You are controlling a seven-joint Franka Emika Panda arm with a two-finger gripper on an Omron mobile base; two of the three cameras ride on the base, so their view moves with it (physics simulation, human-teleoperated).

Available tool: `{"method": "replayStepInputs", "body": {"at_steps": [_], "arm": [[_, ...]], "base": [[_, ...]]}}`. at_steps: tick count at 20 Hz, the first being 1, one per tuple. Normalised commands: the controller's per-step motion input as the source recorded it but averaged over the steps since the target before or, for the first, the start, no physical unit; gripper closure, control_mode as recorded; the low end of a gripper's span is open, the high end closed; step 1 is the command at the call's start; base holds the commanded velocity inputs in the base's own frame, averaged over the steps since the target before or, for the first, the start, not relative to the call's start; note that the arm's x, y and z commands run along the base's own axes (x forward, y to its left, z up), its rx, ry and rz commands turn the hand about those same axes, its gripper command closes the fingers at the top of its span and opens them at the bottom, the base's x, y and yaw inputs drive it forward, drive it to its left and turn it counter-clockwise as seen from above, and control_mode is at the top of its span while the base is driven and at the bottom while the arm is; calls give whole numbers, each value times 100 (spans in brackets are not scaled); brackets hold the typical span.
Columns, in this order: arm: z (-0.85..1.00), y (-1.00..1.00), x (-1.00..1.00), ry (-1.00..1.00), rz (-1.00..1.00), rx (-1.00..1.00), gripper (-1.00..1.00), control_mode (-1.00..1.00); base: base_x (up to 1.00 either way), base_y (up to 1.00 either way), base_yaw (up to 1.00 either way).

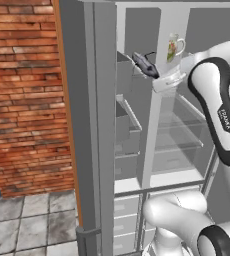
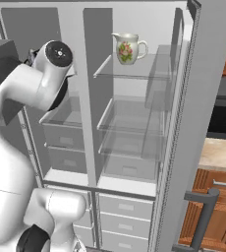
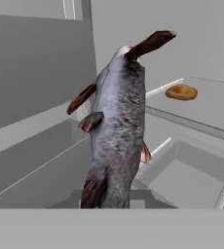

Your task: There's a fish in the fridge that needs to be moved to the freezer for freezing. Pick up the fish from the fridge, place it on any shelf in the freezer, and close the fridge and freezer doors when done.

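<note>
Grey bins line the freezer [image 1: 127, 125], a small brown lump [image 3: 181, 92] on one ledge; a flowered jug [image 2: 127, 47] stands on a shelf in the fridge [image 2: 134, 113]. At upper centre my gripper [image 1: 154, 75] pinches the fish [image 3: 116, 131] in front of the freezer.

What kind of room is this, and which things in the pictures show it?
Most likely a home kitchen. A tall grey side-by-side fridge stands open with a flowered pitcher on a glass shelf, wooden cabinets with a counter stand beside it, and the gripper holds a fish.
</note>
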Motion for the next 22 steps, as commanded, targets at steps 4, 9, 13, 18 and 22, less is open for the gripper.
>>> {"method": "replayStepInputs", "body": {"at_steps": [4, 9, 13, 18, 22], "arm": [[0, 15, 63, 0, 0, 3, 100, -100], [0, 33, 71, 3, 0, 0, 100, -100], [0, 36, 64, 12, 0, 0, 100, -100], [0, 7, 65, 9, 0, 0, 100, -100], [0, 0, 62, 2, 0, 0, 100, -100]], "base": [[0, 0, 0], [0, 0, 0], [0, 0, 0], [0, 0, 0], [0, 0, 0]]}}
